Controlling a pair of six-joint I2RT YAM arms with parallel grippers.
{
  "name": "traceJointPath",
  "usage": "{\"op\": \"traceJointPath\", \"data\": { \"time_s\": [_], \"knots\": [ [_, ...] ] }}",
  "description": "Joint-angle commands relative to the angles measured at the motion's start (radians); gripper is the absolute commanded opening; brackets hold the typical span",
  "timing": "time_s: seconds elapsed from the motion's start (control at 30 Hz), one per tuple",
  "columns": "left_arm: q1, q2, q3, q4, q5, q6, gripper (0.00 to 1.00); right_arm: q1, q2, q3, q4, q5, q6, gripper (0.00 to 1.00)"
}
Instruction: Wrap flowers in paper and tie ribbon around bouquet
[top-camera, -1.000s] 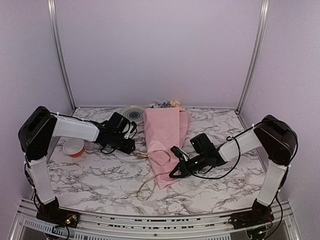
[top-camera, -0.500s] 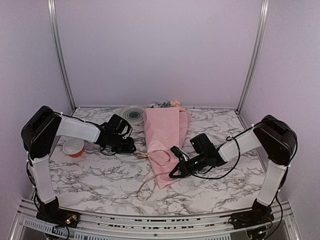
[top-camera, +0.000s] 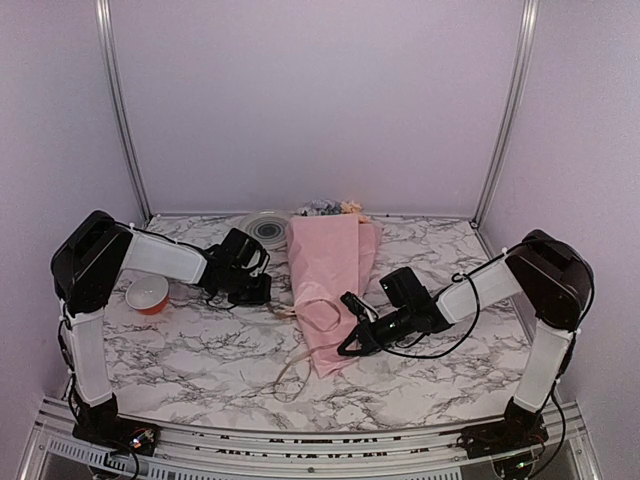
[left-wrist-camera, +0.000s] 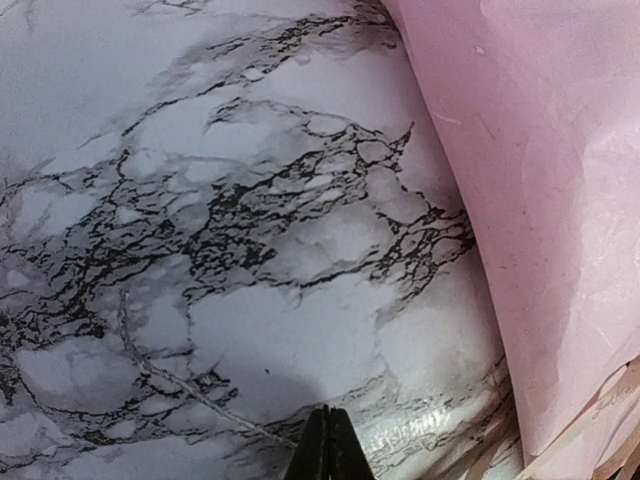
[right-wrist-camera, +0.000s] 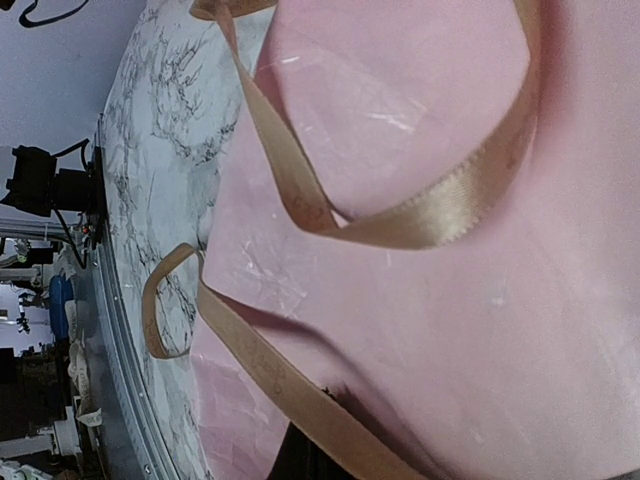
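Judged ribbon (right-wrist-camera: 440, 215) limp, light, slippery; best pinched at its loop just ahead of clenched right tool (top-camera: 348, 345); left tool (left-wrist-camera: 325, 450) clenched empty.

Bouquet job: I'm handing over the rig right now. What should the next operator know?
Left gripper: shut, nothing visible in it, low over the table beside the bouquet.
Right gripper: shut at the bouquet's narrow end. The ribbon runs to its tips, grip unclear.
Done: flowers wrapped, blooms at the far end.
Left: ribbon only lies in loose loops over the bouquet, not tied.
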Motion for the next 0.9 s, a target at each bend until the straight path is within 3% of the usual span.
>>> {"op": "traceJointPath", "data": {
  "time_s": [0.0,0.23,0.4,0.63,0.87],
  "knots": [
    [-0.01,-0.006,-0.008,-0.029,0.03,0.022,0.0,-0.009,0.04,0.004,-0.037,0.063,-0.008,0.0],
    [-0.05,-0.184,0.022,-0.005,-0.02,0.105,0.0,-0.009,0.058,0.009,-0.042,0.063,-0.007,0.0],
    [-0.245,-0.297,0.14,-0.052,-0.012,0.305,0.0,-0.01,0.073,0.016,-0.043,0.068,-0.003,0.0],
    [-0.488,-0.419,0.141,-0.042,0.24,0.572,0.0,-0.016,0.098,0.035,-0.049,0.064,0.009,0.0],
    [-0.5,-0.409,0.096,-0.097,0.407,0.622,0.0,-0.019,0.103,0.046,-0.058,0.069,0.018,0.0]
  ]
}}
